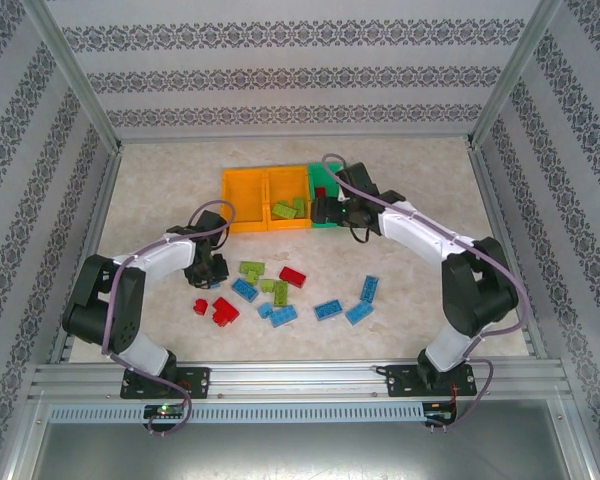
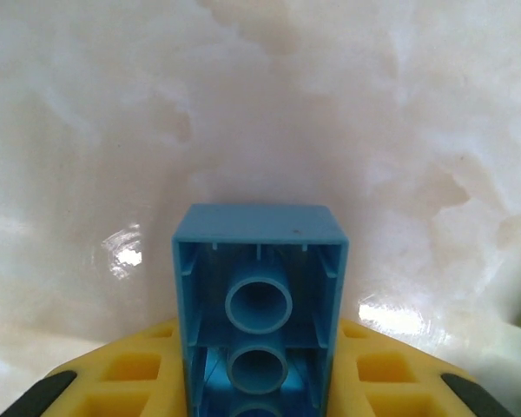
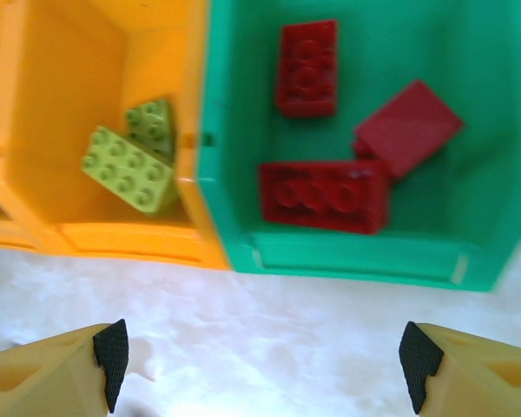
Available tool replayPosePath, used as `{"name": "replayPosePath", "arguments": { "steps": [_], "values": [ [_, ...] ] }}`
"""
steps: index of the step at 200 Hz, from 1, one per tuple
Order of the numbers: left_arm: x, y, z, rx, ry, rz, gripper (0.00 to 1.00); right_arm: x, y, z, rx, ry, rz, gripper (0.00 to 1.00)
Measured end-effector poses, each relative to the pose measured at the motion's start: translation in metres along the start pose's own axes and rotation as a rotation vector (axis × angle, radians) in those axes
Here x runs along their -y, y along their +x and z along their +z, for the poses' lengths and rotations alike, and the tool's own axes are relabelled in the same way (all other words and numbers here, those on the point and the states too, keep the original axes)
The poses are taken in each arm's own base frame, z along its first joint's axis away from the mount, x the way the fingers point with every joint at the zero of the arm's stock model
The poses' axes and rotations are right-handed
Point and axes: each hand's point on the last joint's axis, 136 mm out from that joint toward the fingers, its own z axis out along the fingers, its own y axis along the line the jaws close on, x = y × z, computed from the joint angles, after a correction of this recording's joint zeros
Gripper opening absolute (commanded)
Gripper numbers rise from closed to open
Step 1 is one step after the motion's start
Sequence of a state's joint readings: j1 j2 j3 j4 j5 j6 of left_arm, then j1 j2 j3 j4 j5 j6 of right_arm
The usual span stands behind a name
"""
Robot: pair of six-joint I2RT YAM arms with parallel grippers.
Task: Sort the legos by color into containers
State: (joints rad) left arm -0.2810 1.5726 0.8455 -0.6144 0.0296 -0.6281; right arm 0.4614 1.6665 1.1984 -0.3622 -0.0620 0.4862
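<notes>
In left claw [image 2: 259, 395]: blue brick [image 2: 259, 252], end cropped.

A robot lab booth: a metal frame [image 1: 75, 75] and patterned wall panels [image 1: 290, 75] enclose the marbled table [image 1: 160, 200] under the left claw [image 1: 212, 275], with a mounting rail [image 1: 300, 375] behind it.

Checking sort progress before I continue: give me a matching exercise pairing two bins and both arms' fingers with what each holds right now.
1 green bin
2 middle orange bin
3 left fingers
4 right fingers

a lime green bricks
b blue brick
c red bricks
d nothing, open

Pairs: 1-c, 2-a, 3-b, 4-d
</notes>
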Motion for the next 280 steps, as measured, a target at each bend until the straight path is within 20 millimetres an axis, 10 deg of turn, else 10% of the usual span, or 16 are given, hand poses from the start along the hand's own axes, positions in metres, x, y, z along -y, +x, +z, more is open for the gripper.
{"name": "replayPosePath", "arguments": {
  "steps": [63,125,158,211,280],
  "values": [
    [0.029,-0.039,-0.023,0.103,0.084,0.021,0.12,0.036,0.038,-0.021,-0.005,0.078,-0.037,0.85],
    [0.079,-0.111,-0.102,0.327,0.234,0.1,0.13,0.061,0.095,-0.02,-0.089,0.127,-0.024,0.83],
    [0.112,-0.149,-0.11,0.37,0.272,0.161,0.12,0.031,0.111,-0.019,-0.1,0.09,-0.113,0.82],
    [0.134,-0.176,-0.057,0.294,0.218,0.215,0.13,-0.02,0.14,-0.02,-0.131,0.046,-0.149,0.81],
    [0.142,-0.186,-0.053,0.291,0.219,0.22,0.39,-0.089,0.176,-0.002,-0.208,0.005,-0.166,0.8]
  ]
}}
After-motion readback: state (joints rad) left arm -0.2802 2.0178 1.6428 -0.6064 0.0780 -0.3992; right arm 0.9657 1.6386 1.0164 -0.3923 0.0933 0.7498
